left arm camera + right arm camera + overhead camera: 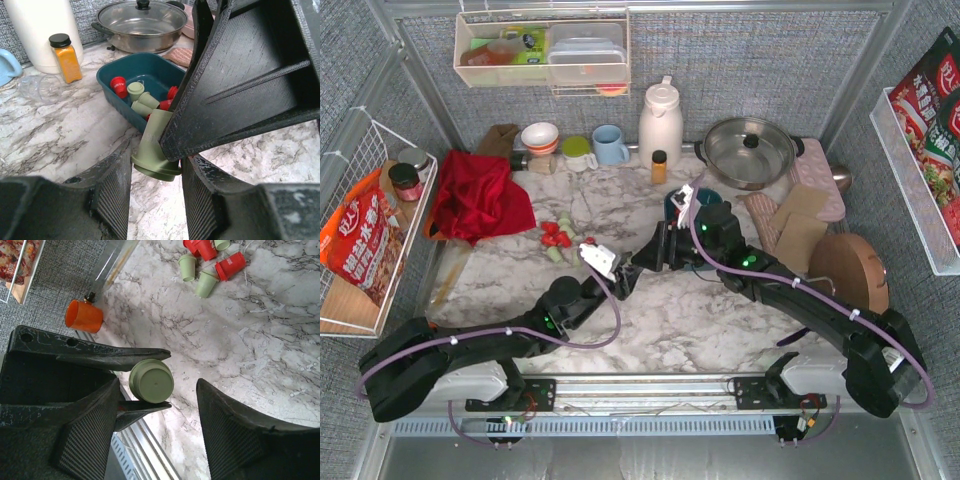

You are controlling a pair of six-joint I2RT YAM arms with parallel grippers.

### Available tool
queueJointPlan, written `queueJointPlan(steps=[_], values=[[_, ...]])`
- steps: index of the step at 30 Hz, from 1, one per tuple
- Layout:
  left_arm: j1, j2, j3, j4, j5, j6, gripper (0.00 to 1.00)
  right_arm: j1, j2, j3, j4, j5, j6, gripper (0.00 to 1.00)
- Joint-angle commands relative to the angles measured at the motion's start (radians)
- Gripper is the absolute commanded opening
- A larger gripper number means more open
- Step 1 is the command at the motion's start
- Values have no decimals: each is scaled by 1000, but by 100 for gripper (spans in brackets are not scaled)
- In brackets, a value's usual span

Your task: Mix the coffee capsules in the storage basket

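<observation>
Marble table [700, 320], gray cloth walls [750, 60], two grippers meeting at one little cup
Left gripper [157, 167] pinches a green capsule [150, 150] tight, while right gripper [158, 380] is spread wide around it with its fingers not touching. Teal basket [112, 75] sits by the pot [142, 25], with red and green capsules [137, 95] inside, and a pile [558, 238] of more lies loose on the table. Red bag [360, 245] in the wire rack [350, 150] on the left has Chinese writing, too small to read

Chinese characters on orange snack bag [360, 245], too small to read, likewise on red packets [932, 95]
</observation>
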Motion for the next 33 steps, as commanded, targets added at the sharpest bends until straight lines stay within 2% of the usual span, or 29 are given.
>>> queueJointPlan(steps=[1, 3, 9, 14, 16, 17, 18, 19, 20, 21, 24, 27, 30, 33], values=[[-3, 4, 12, 52, -4, 8, 32, 2, 0, -5, 47, -22, 13, 65], [-3, 8, 15, 52, -3, 8, 32, 2, 0, -5, 47, -23, 14, 61], [-4, 11, 16, 52, -11, 3, 32, 4, 9, 1, 45, -35, 16, 34], [-5, 10, 18, 41, -23, -4, 36, 3, 18, 5, 42, -47, 19, 22], [-6, 11, 21, 30, -29, -7, 44, 3, 20, 6, 42, -46, 19, 16], [-6, 11, 22, 24, -34, -10, 51, 4, 19, 7, 40, -43, 18, 15], [-6, 10, 24, 17, -38, -12, 63, 4, 19, 7, 36, -37, 15, 14], [-6, 9, 26, 10, -44, -15, 83, 4, 17, 8, 31, -25, 8, 14], [-6, 7, 26, 2, -52, -16, 97, 4, 13, 10, 19, 4, -4, 14], [-5, 4, 26, -9, -62, -20, 99, 3, 8, 13, 4, 32, -23, 14], [-6, -18, 19, -51, -129, -43, 99, -4, -6, 24, -65, 197, -126, 13], [-4, -42, 10, -114, -275, -113, 99, -14, -12, 28, -124, 474, -246, 13], [1, -53, 34, -273, -413, -206, 99, -38, 17, 20, -111, 724, -329, 13], [32, -30, 94, -506, -518, -360, 99, -85, 80, 22, -60, 801, -395, 14]])
